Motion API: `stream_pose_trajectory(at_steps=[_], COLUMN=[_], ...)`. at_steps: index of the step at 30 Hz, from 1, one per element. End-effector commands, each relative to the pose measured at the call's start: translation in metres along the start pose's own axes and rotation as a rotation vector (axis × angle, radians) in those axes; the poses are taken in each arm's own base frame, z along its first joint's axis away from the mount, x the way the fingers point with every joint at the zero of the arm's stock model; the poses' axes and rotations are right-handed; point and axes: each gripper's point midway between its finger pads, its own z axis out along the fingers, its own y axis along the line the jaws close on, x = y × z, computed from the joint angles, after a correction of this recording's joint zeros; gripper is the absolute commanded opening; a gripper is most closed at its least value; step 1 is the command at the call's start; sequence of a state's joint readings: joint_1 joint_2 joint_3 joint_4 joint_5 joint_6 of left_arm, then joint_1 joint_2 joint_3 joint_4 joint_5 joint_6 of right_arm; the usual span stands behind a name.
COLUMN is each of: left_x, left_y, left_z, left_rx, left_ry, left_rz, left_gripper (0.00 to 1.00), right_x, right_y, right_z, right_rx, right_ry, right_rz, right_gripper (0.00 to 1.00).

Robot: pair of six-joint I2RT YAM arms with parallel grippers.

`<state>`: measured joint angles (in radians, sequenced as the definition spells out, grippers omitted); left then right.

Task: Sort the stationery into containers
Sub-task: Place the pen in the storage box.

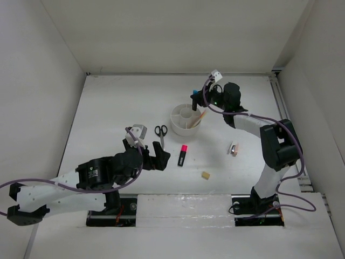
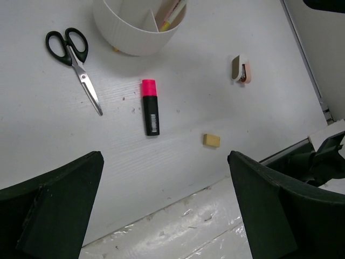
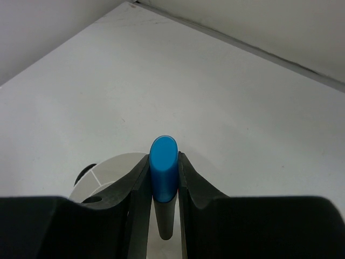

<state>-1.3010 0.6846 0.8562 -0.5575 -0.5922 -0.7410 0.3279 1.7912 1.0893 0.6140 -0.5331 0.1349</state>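
Observation:
My right gripper (image 1: 195,100) is shut on a black highlighter with a blue cap (image 3: 163,168), held upright just above the back rim of the round white organiser (image 1: 178,120). Part of the organiser's rim shows below the jaws in the right wrist view (image 3: 110,171). A yellow pen (image 2: 172,12) leans in one compartment. My left gripper (image 2: 164,162) is open and empty, hovering above the table's near edge. Beyond it lie black-handled scissors (image 2: 75,59), a pink-capped highlighter (image 2: 150,108), a tan eraser (image 2: 211,140) and a pink and white stapler (image 2: 241,69).
White walls enclose the table on the left, back and right. A rail (image 1: 280,102) runs along the right edge. The arm bases (image 1: 183,205) stand on a glossy strip at the near edge.

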Motion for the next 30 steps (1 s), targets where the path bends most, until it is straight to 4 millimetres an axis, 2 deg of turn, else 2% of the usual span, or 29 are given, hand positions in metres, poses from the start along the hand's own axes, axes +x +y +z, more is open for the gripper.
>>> stream_pose_trajectory(at_steps=[1, 4, 5, 8, 9, 10, 11, 14, 15, 16, 18, 19, 20, 21, 22, 23, 25, 26, 27, 28, 29, 30], left_x=[-0.012, -0.014, -0.014, -0.014, -0.014, -0.014, -0.014, -0.014, -0.014, -0.008, -0.002, 0.002, 0.008, 0.011, 0.015, 0.022, 0.031, 0.031, 0.045, 0.045, 0.054, 0.069], left_y=[-0.006, -0.006, -0.006, -0.006, -0.006, -0.006, -0.006, -0.005, -0.005, -0.005, -0.005, -0.005, -0.008, -0.01, -0.011, -0.016, -0.018, -0.023, -0.02, -0.027, -0.028, -0.032], left_z=[-0.006, -0.008, -0.008, -0.008, -0.008, -0.008, -0.008, -0.006, -0.006, 0.0, 0.007, 0.01, 0.018, 0.023, 0.028, 0.037, 0.047, 0.051, 0.062, 0.068, 0.073, 0.083], left_rx=[0.036, 0.042, 0.042, 0.042, 0.042, 0.042, 0.042, 0.03, 0.03, 0.013, -0.008, -0.021, -0.044, -0.05, -0.059, -0.073, -0.099, -0.105, -0.143, -0.139, -0.138, -0.133], left_ry=[-0.04, -0.046, -0.046, -0.046, -0.046, -0.046, -0.046, -0.047, -0.047, -0.03, -0.01, 0.002, 0.024, 0.031, 0.039, 0.067, 0.091, 0.096, 0.131, 0.127, 0.155, 0.207], left_rz=[-0.025, -0.032, -0.032, -0.032, -0.032, -0.032, -0.032, -0.027, -0.027, -0.017, 0.005, 0.018, 0.041, 0.048, 0.057, 0.079, 0.088, 0.085, 0.123, 0.119, 0.138, 0.19], left_gripper=[1.0, 1.0, 1.0, 1.0, 1.0, 1.0, 1.0, 1.0, 1.0, 1.0, 1.0, 1.0, 1.0, 1.0, 1.0, 1.0, 1.0, 1.0, 1.0, 1.0, 1.0, 1.0], right_x=[-0.02, -0.015, -0.015, -0.011, -0.019, -0.016, -0.022, -0.038, -0.056, -0.063, -0.083, -0.106, -0.105, -0.116, -0.142, -0.133, -0.14, -0.142, -0.141, -0.144, -0.148, -0.142], right_y=[0.011, 0.014, 0.014, 0.016, 0.02, 0.02, 0.022, 0.031, 0.037, 0.041, 0.047, 0.054, 0.056, 0.054, 0.06, 0.056, 0.041, 0.045, 0.046, 0.045, 0.054, 0.058], right_z=[0.0, -0.003, -0.003, -0.007, -0.008, -0.009, -0.011, -0.019, -0.025, -0.029, -0.037, -0.048, -0.051, -0.054, -0.066, -0.07, -0.084, -0.1, -0.11, -0.122, -0.141, -0.15], right_rx=[-0.043, -0.052, -0.052, -0.06, -0.072, -0.072, -0.074, -0.083, -0.089, -0.092, -0.07, -0.058, -0.033, 0.025, 0.056, 0.118, 0.319, 0.37, 0.405, 0.453, 0.451, 0.453], right_ry=[-0.07, -0.065, -0.065, -0.061, -0.079, -0.078, -0.089, -0.13, -0.168, -0.181, -0.22, -0.264, -0.244, -0.257, -0.295, -0.225, -0.201, -0.161, -0.146, -0.151, -0.166, -0.149], right_rz=[-0.048, -0.046, -0.046, -0.045, -0.058, -0.057, -0.064, -0.06, -0.084, -0.082, -0.097, -0.118, -0.098, -0.087, -0.104, -0.08, -0.037, -0.022, -0.016, -0.001, -0.004, 0.025], right_gripper=[0.2, 0.36, 0.45, 0.51, 0.55, 0.57, 0.57, 0.65, 0.67, 0.84, 1.0, 1.0, 1.0, 1.0, 1.0, 1.0, 1.0, 1.0, 1.0, 1.0, 1.0, 1.0])
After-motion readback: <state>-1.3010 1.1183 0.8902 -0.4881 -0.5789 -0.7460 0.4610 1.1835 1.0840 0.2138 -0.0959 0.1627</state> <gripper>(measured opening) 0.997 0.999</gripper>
